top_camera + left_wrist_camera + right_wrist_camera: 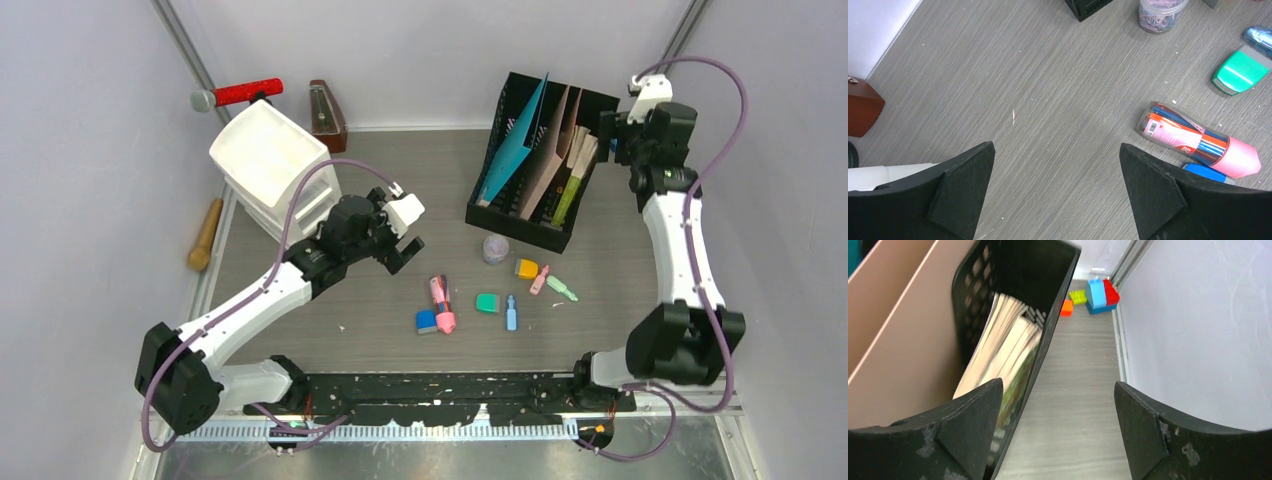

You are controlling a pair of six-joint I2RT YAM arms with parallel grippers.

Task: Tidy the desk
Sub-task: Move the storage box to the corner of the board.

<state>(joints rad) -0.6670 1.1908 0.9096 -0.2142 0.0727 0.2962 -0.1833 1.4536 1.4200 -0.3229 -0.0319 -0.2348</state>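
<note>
Both gaping empty, the right gripper [1058,385] is hovering at the rack [1048,305], the left gripper [1056,145] beside the pens [1193,137], probably the next thing to grab.

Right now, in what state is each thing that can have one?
Left gripper: jaws open, empty.
Right gripper: jaws open, empty.
Rack: upright, folders standing in it.
Pen tube: lying on its side, pink cap on.
Jar: upright, clips inside.
Drawers: look shut.
</note>
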